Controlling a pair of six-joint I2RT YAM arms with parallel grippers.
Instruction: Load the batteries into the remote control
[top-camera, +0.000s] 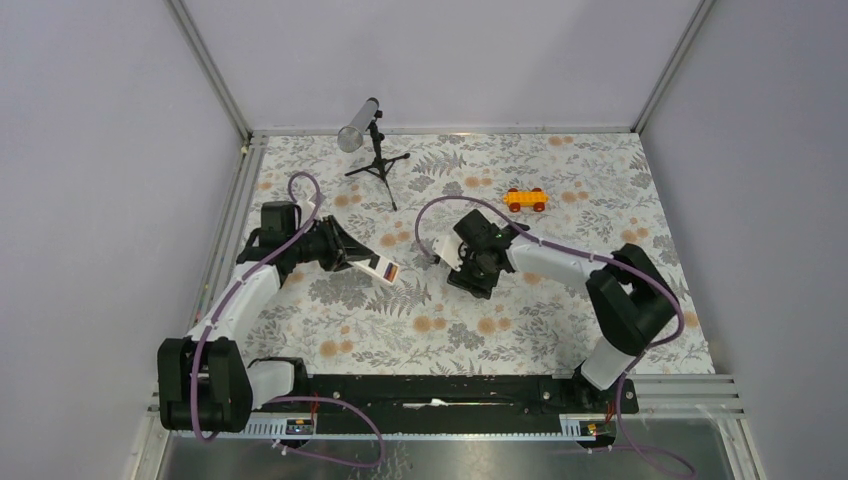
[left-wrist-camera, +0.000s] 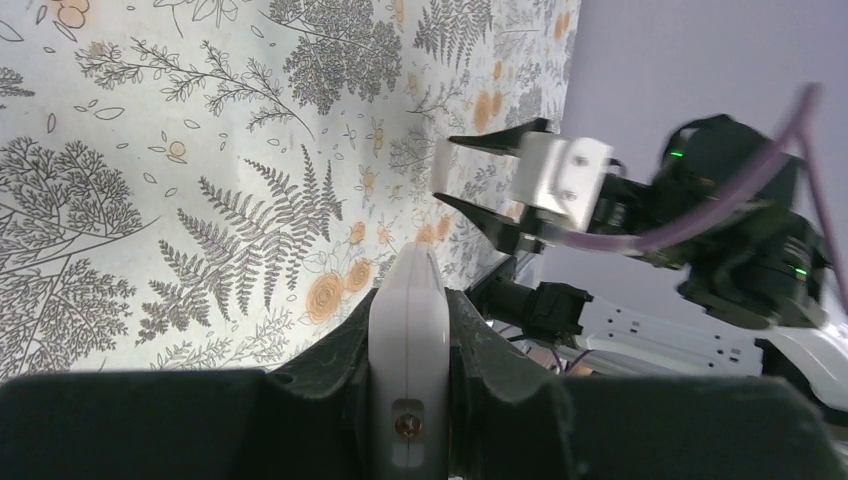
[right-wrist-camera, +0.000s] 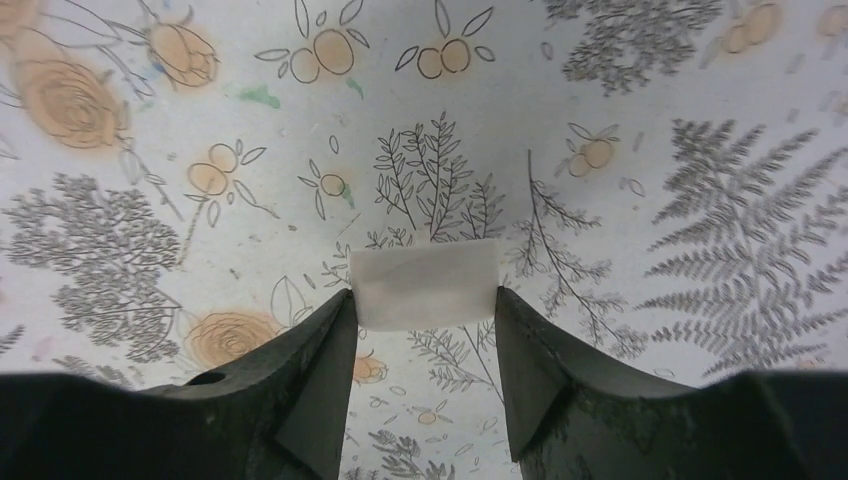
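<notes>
Remote control (top-camera: 383, 268): clamped in my left pincer (left-wrist-camera: 410, 305), over the left half of the surface (top-camera: 560, 310).
Long axis: from above it runs from upper left to lower right. The free end points toward the right arm and slightly toward the near edge.
Face: the left wrist camera shows me only a thin white edge, so it is held edge-on there. From above I see white, with red at the free end.
Hidden: the gripped end sits inside the pincer. The buttons are too small for me to make out, and I cannot tell how high it is above the surface.
Left pincer: clenched on the remote control, one finger on each flat side.
Right pincer (right-wrist-camera: 425, 300): grasping a flat white piece (right-wrist-camera: 425, 283) by its two side edges, just right of the remote's free end. I cannot tell what the piece is.
Blur: the right arm is smeared in my left wrist view.
Elsewhere: an orange toy car (top-camera: 526, 199) lies just beyond the right arm, and a small tripod (top-camera: 378, 165) stands at the back.
</notes>
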